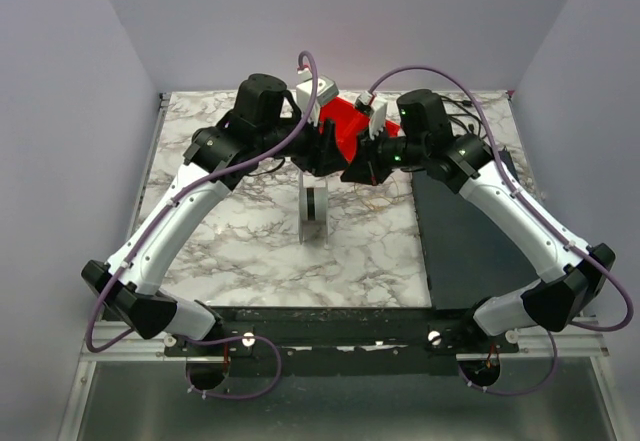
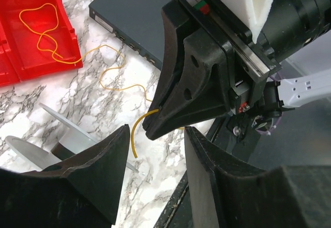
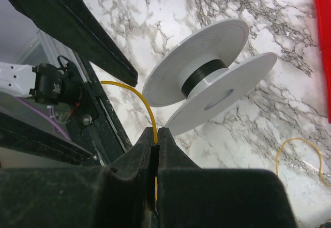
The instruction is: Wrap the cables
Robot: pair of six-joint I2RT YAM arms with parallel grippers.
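Note:
The thin yellow wire [image 2: 111, 73] runs from the red tray [image 2: 20, 57] across the marble to my right gripper. In the right wrist view my right gripper [image 3: 156, 133] is shut on the wire [image 3: 147, 106] near its free end, which curls out above the fingertips. My left gripper [image 2: 156, 130] is open, and its fingers [image 2: 98, 171] stand on either side of the right gripper's tip, with the wire's end [image 2: 135, 135] hanging between them. A white spool with a black core [image 3: 207, 83] lies on the marble just below. In the top view both grippers, left [image 1: 318, 149] and right [image 1: 357, 169], meet above the spool [image 1: 315, 211].
A dark grey flat box [image 2: 134, 21] lies on the right side of the table [image 1: 455, 231]. The red tray [image 1: 345, 121] sits at the back centre. More wire loops on the marble [image 3: 300, 153]. The black frame rail [image 1: 330, 316] runs along the near edge.

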